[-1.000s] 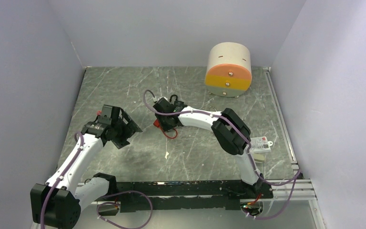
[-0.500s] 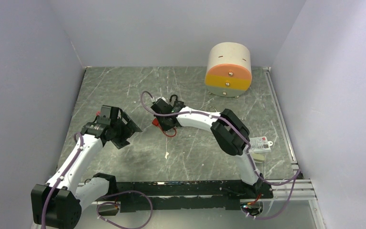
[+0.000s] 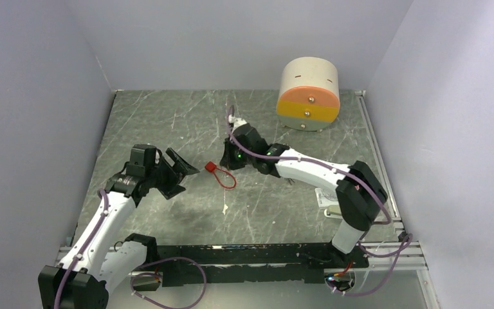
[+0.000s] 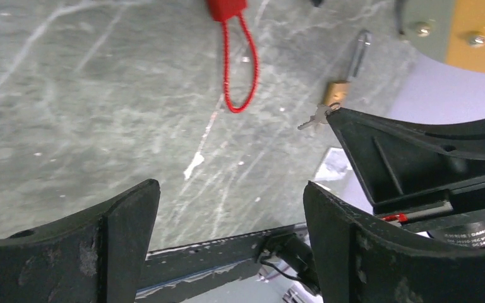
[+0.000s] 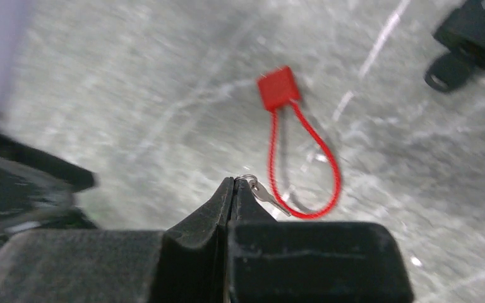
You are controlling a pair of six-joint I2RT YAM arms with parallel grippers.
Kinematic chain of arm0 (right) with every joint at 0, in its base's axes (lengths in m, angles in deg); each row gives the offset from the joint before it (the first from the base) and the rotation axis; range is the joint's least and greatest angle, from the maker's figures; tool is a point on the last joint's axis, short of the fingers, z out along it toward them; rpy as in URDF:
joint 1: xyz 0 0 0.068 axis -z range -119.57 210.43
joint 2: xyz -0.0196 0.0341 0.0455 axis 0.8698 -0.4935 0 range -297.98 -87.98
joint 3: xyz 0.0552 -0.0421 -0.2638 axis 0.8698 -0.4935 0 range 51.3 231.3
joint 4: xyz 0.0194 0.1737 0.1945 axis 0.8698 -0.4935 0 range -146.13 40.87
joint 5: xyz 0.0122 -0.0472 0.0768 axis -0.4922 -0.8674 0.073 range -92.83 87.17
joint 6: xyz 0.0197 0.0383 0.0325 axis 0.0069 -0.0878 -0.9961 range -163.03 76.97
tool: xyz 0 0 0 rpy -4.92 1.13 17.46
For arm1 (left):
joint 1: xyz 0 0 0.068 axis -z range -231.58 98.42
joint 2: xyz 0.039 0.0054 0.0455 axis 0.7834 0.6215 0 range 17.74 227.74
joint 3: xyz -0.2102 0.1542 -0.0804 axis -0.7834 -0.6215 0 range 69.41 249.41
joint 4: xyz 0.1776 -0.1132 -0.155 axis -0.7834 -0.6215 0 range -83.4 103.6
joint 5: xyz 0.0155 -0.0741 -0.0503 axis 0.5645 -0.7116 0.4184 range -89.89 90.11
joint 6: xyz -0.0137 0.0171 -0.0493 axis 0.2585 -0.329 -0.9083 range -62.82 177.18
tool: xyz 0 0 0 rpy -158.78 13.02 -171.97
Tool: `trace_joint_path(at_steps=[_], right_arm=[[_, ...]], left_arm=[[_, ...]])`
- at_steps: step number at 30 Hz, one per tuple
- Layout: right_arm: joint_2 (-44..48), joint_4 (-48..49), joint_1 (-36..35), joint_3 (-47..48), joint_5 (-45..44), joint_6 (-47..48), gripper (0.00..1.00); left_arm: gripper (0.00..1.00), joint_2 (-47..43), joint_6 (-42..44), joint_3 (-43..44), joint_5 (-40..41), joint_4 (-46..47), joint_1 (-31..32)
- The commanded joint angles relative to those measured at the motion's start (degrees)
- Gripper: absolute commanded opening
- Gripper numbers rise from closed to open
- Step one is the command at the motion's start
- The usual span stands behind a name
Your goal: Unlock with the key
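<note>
The right gripper (image 5: 232,184) is seen pressed fully together on a small silver key (image 5: 266,195), which is pinched at its ring end and held over the grey marbled tabletop (image 3: 167,122), just beside the loop of the red cable lock with a square body (image 5: 278,89). The left gripper (image 4: 230,189) is spread wide and holds nothing, near the lock's left side.

The tabletop (image 3: 161,122) is grey marble veined white. The cable lock (image 3: 212,168) is red, the key (image 5: 266,196) silver.
</note>
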Motion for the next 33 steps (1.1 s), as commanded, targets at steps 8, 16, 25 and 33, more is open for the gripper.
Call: trace_joint_path(at_steps=[8, 16, 25, 33], right_arm=[[9.14, 21.44, 3.96, -5.85, 20.79, -17.68, 0.00], [10.96, 30.81, 7.53, -7.69, 30.13, -38.67, 0.00], [11.36, 45.49, 7.94, -12.60, 32.59, -48.37, 0.00], [11.62, 46.46, 7.93, -13.38, 33.08, -48.62, 0.00]], left_arm=[[0.89, -4.04, -8.38, 0.35, -15.40, 18.05, -0.21], [0.67, -7.96, -1.47, -1.02, -20.81, 29.00, -0.19], [0.52, -4.51, -9.50, -3.82, -27.31, 43.01, -0.17], [0.29, -3.59, -15.22, -5.50, -28.65, 50.36, -0.17]])
